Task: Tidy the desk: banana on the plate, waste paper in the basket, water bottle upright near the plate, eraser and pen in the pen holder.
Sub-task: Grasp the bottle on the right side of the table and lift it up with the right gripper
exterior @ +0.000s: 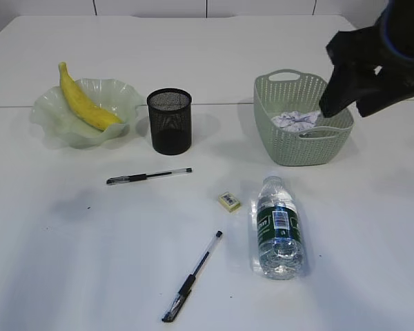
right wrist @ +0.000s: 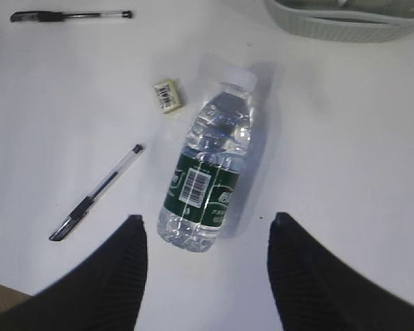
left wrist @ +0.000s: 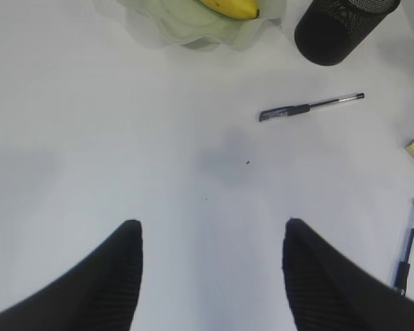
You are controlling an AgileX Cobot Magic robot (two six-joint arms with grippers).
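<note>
A plain white desk (exterior: 372,276) fills every view, with a seam running across it behind the objects. At far left the pale green scalloped plate (exterior: 52,117) carries the banana (exterior: 83,103), lying across its bowl, so that part of the tidying looks settled. Just right of it stands the black mesh pen holder (exterior: 170,121), upright and, as far as can be seen, with nothing sticking out of it. In front of the holder one pen (exterior: 149,176) lies flat; a second pen (exterior: 192,277) lies slanted nearer the camera. Between them, just beside the bottle's cap, sits the small yellow eraser (exterior: 228,201). The water bottle (exterior: 278,227) lies on its side, cap pointing toward the basket (exterior: 272,96), well apart from the plate, so it needs both standing up and carrying left. The crumpled waste paper (exterior: 295,121) rests inside the basket.

The left gripper (left wrist: 212,276) hangs over bare desk with its jaws spread and nothing between them. The right gripper (right wrist: 207,269) hovers high over the desk, facing the bottle, jaws likewise apart and empty, a pose that suggests the bottle is the next target.
</note>
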